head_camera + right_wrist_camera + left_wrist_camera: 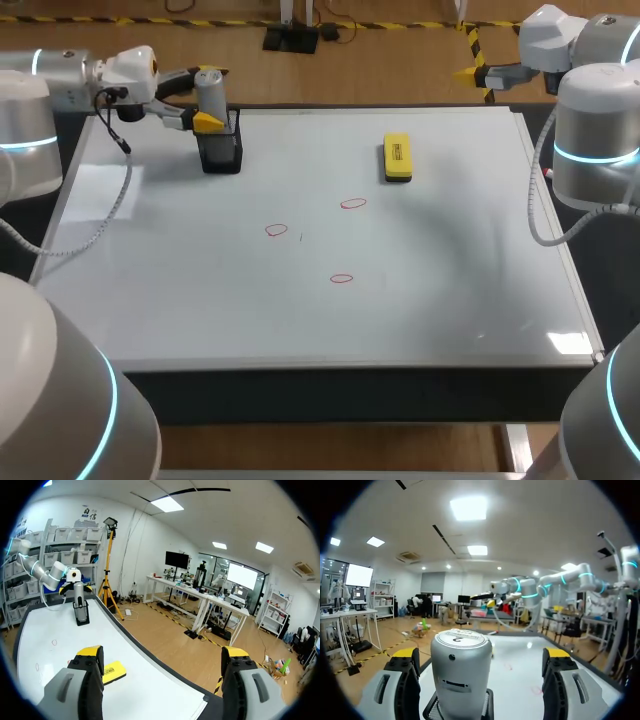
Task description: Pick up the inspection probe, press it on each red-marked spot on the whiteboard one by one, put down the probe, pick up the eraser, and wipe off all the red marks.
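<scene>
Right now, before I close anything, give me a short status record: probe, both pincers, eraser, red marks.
probe: upright in the black holder, at the whiteboard's far left
left pincer: open, a finger on either side of the probe, not touching it
right pincer: open, empty, beyond the board's far right corner
eraser: yellow, lying on the board, far side, right of middle
red marks: three, none wiped: left mark, far mark, near mark
stage: probe not yet picked up

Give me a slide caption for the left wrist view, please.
Open left gripper straddles the grey inspection probe standing in its black holder on the whiteboard.
</scene>
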You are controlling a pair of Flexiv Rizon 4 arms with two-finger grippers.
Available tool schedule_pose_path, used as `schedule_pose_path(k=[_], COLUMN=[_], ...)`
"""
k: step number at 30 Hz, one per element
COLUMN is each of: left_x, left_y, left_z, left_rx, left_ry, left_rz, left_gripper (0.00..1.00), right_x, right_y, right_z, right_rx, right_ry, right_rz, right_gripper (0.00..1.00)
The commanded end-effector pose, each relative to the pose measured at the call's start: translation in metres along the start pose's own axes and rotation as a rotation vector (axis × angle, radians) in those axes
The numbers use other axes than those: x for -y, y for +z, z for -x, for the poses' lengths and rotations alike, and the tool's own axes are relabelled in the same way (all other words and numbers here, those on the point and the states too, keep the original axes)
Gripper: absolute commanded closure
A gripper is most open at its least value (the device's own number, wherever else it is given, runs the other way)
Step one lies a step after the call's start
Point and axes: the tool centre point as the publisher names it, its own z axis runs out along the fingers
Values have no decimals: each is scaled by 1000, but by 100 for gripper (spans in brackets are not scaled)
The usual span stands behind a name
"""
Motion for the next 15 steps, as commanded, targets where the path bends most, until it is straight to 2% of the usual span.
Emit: schedule_pose_path(k=[1, 15], left_x=[-4, -7], left_y=[0, 0], left_z=[5, 7], left_rx=[-21, -24], left_ry=[-3, -6], left_rz=[-6, -10], left_gripper=[0, 0], right_x=[0, 0], right_y=[0, 0], right_z=[0, 0], right_rx=[-1, -1], right_ry=[0, 0], right_rz=[0, 0], right_gripper=[0, 0])
